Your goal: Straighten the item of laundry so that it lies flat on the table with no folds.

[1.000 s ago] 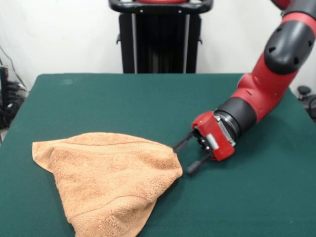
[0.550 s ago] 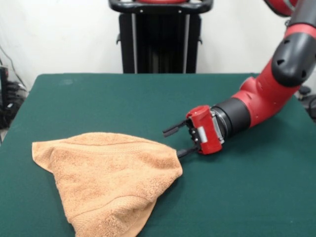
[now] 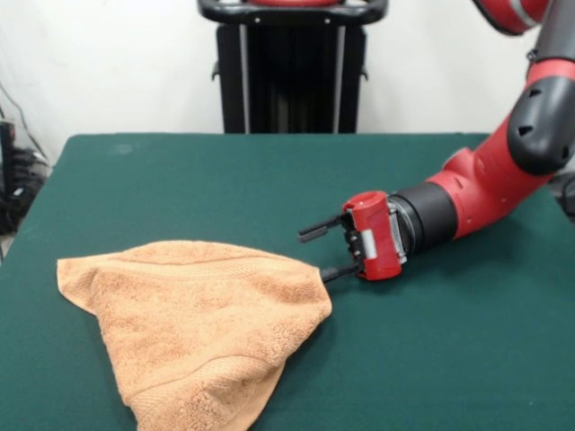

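The towel is bunched into a rough triangle toward the table's near-left corner, with its bottom tip running off the near edge of the front view. The gripper sits sideways right at the towel's right-hand point with its fingers spread and nothing in them. I'd close low on just that top corner layer and drag it out toward the right edge, since fluffy terry with that ribbed band folded over will probably cling to the smooth green cloth and bunch if you grab too deep.
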Robot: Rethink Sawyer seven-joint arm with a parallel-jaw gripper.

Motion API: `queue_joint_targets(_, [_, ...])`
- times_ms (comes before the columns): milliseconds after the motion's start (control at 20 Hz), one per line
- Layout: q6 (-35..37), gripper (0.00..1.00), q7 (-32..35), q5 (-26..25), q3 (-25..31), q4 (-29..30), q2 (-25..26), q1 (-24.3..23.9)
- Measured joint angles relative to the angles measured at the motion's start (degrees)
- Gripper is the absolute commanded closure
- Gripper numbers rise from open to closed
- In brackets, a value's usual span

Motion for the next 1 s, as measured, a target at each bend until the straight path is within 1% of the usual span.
queue_joint_targets(200, [0.00, 0.00, 0.00, -0.10, -0.07, 0.02, 0.11, 0.00])
queue_joint_targets(250, [0.01, 1.00, 0.00, -0.10, -0.33, 0.02, 0.29, -0.01])
queue_joint_targets(750, [0.81, 1.00, 0.00, -0.05, -1.63, 0.01, 1.24, -0.01])
queue_joint_targets(1000, [2.13, 1.00, 0.05, 0.86, -1.78, 0.02, 1.31, -0.04])
